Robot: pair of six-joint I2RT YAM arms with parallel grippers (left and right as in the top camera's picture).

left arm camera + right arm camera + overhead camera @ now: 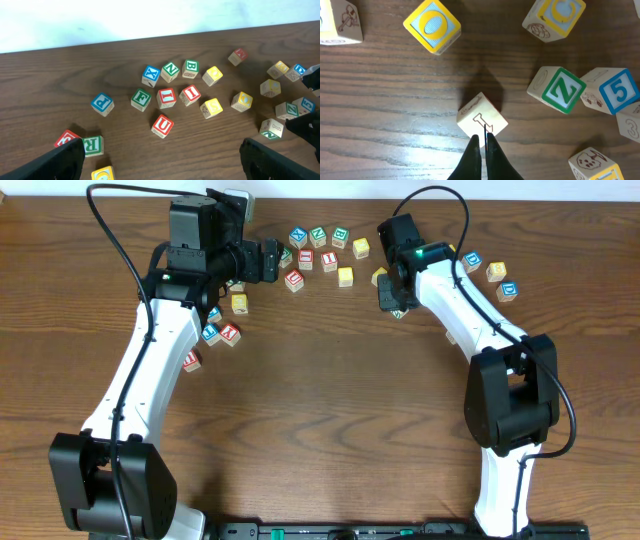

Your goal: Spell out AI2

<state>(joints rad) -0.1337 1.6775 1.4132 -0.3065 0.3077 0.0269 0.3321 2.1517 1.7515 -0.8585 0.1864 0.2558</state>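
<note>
Found no AI2 row laid out on the near table (330,430); judged nothing done, all three placements left. Observed right gripper (482,150) pinched shut, empty, pointing steeply down, tips seemingly touching a plain-faced cube (482,119). Noted left gripper (272,264) spread wide, empty, reached far. Located red I cube (166,97) just beyond; A and 2 cubes not made out.

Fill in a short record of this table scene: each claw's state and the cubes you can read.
Left claw: open, holding nothing
Right claw: shut, tips over a tilted bare-wood cube; contact unclear
Red I cube: beside a second red I cube
Near right claw: green Z cube, blue 5 cube
A and 2: not readable in these views
</note>
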